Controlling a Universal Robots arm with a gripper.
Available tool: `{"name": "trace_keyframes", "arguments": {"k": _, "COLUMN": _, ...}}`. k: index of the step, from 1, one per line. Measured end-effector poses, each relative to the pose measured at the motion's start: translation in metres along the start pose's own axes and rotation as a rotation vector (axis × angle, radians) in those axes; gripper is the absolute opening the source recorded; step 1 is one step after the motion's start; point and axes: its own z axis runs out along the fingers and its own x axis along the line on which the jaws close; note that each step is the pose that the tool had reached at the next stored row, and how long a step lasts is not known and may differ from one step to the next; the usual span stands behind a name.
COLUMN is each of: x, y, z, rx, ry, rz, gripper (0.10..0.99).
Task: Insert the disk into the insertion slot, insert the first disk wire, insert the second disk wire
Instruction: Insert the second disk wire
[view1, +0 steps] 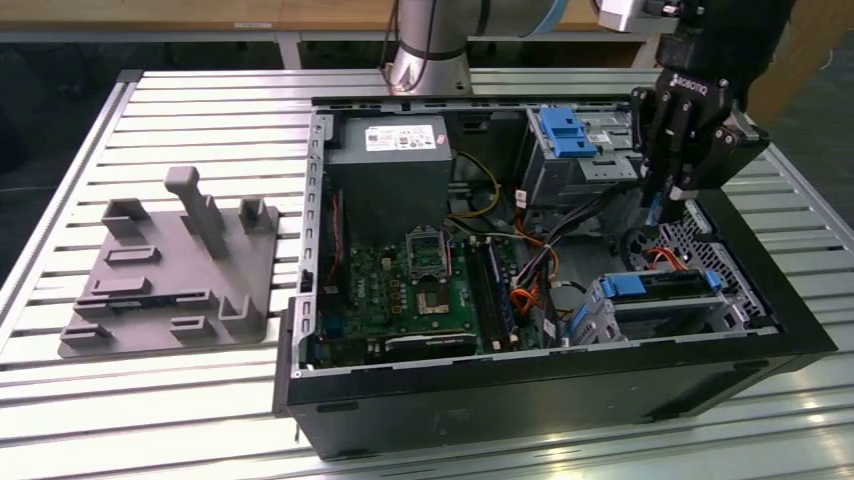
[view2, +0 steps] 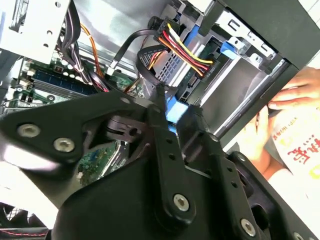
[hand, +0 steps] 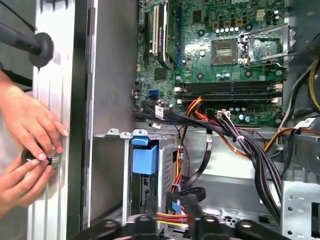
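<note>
bench (view1: 200, 110): slatted silver metal, carrying everything else.
fixture plate (view1: 174, 270): grey, flat on the bench at the exterior view's left, with upright posts and low blocks, well apart from the case's inside.
computer case (view1: 534, 385): black tower lying on its side, side panel off.
power supply (view1: 390, 165): grey box with a white label, in the case's far corner.
motherboard (hand: 200, 45): green, on the case floor, with an open processor socket (hand: 223, 50) and long memory slots (hand: 227, 90).
tall cage (view1: 567, 170): grey metal, bearing a blue latch (view1: 566, 130).
cable bundle (hand: 240, 140): black, red and orange leads crossing the case floor beside the motherboard.
</note>
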Motion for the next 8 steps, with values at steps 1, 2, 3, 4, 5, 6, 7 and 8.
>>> {"name": "trace_keyframes", "arguments": {"k": 1, "x": -0.0024, "y": 0.0001, "z": -0.0002, "rx": 0.0, "ry": 0.0096, "rz": 0.0, "gripper": 0.275}}
{"name": "trace_keyframes", "arguments": {"k": 2, "x": -0.0047, "y": 0.0002, "z": -0.0003, "rx": 0.0, "ry": 0.0188, "rz": 0.0, "gripper": 0.275}}
{"name": "trace_keyframes", "arguments": {"k": 3, "x": -0.0064, "y": 0.0002, "z": 0.0, "rx": 0.0, "ry": 0.0265, "rz": -0.001, "gripper": 0.275}}
{"name": "trace_keyframes", "arguments": {"k": 4, "x": -0.0075, "y": 0.0003, "z": 0.0006, "rx": 0.0, "ry": 0.0325, "rz": -0.001, "gripper": 0.212}}
{"name": "trace_keyframes", "arguments": {"k": 5, "x": -0.008, "y": 0.0006, "z": 0.0015, "rx": 0.0, "ry": 0.0368, "rz": -0.002, "gripper": 0.212}}
{"name": "trace_keyframes", "arguments": {"k": 6, "x": -0.0084, "y": 0.0008, "z": 0.0025, "rx": 0.001, "ry": 0.0403, "rz": -0.003, "gripper": 0.212}}
{"name": "trace_keyframes", "arguments": {"k": 7, "x": -0.0088, "y": 0.0009, "z": 0.0036, "rx": 0.002, "ry": 0.0439, "rz": -0.005, "gripper": 0.212}}
{"name": "trace_keyframes", "arguments": {"k": 8, "x": -0.0092, "y": 0.0011, "z": 0.0047, "rx": 0.002, "ry": 0.0465, "rz": -0.007, "gripper": 0.212}}
